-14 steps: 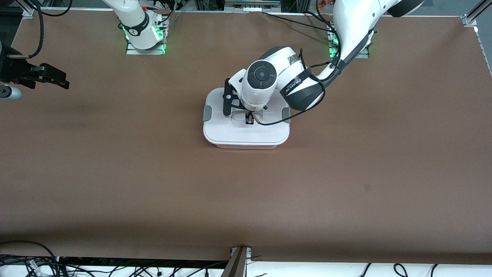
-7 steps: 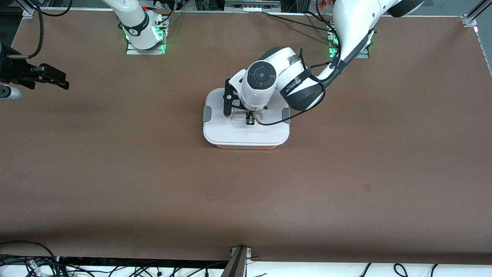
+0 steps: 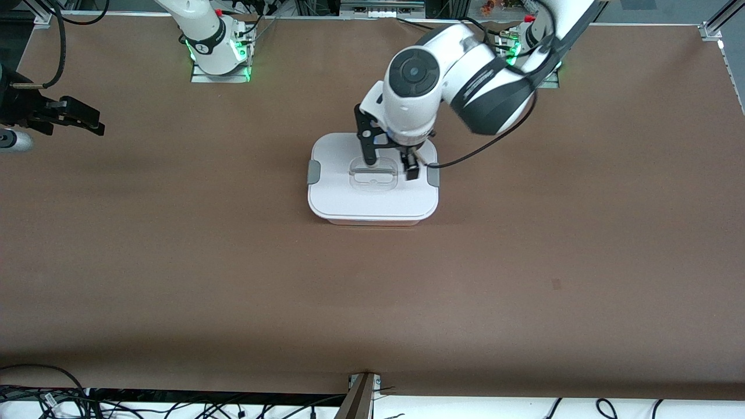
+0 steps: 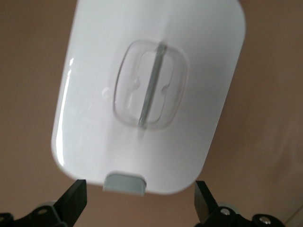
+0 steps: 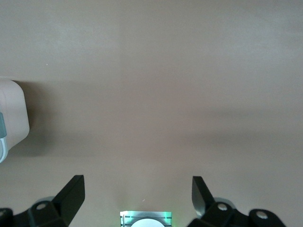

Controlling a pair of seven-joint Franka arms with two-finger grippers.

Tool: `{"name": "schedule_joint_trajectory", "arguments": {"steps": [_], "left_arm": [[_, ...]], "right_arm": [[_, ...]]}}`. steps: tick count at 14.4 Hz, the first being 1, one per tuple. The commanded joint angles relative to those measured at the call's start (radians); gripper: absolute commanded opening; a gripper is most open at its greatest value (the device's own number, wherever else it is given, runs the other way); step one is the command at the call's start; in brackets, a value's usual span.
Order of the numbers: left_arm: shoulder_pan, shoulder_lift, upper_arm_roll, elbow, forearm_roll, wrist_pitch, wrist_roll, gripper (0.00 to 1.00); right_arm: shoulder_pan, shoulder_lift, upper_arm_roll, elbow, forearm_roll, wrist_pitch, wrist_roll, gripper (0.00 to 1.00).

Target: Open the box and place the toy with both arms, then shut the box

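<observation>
- Sitting mid-bench, toward the edge where the arm bases stand: box (image 3: 372, 186), white lid (image 4: 151, 94) on, grey clips (image 3: 314, 172) at both ends.
- Left gripper (image 3: 391, 164) hangs over the lid's clear handle (image 3: 373, 174), fingers (image 4: 73, 203) spread wide, gripping nothing.
- Right gripper (image 3: 75, 119) waits at the bench edge at the right arm's end, fingers (image 5: 71, 194) apart, empty.
- Toy not visible.
</observation>
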State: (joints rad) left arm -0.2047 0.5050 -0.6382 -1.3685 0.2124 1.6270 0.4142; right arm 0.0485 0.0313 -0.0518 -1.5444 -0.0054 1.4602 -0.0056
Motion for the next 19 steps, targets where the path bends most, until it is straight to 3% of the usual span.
{"name": "schedule_joint_trajectory", "arguments": {"steps": [1,5,9,11,14,16,18,19], "left_arm": [[0.097,-0.078,0.005,-0.006,0.022,-0.084,-0.104,1.00],[0.221,-0.167,-0.011,0.002,0.021,-0.153,-0.111,1.00],[0.254,-0.249,0.035,-0.006,-0.037,-0.127,-0.123,1.00],[0.249,-0.321,0.162,-0.068,-0.115,-0.027,-0.120,1.00],[0.226,-0.425,0.352,-0.115,-0.143,-0.029,-0.120,1.00],[0.209,-0.453,0.438,-0.138,-0.143,-0.021,-0.144,1.00],[0.093,-0.511,0.605,-0.210,-0.143,-0.019,-0.225,1.00],[0.061,-0.526,0.648,-0.237,-0.145,-0.018,-0.244,1.00]], "right_arm": [[0.004,0.002,-0.006,0.012,0.015,-0.001,-0.005,1.00],[0.004,0.004,-0.006,0.012,0.007,0.000,-0.005,1.00],[0.008,0.004,-0.005,0.013,0.005,0.000,-0.005,1.00],[0.010,0.004,-0.003,0.013,0.005,0.000,-0.005,1.00],[0.010,0.009,0.000,0.015,0.005,0.000,-0.005,1.00],[0.010,0.009,0.000,0.015,0.005,0.000,-0.005,1.00],[0.010,0.009,0.000,0.015,0.005,0.000,-0.005,1.00],[0.010,0.009,0.000,0.015,0.005,0.000,-0.005,1.00]]}}
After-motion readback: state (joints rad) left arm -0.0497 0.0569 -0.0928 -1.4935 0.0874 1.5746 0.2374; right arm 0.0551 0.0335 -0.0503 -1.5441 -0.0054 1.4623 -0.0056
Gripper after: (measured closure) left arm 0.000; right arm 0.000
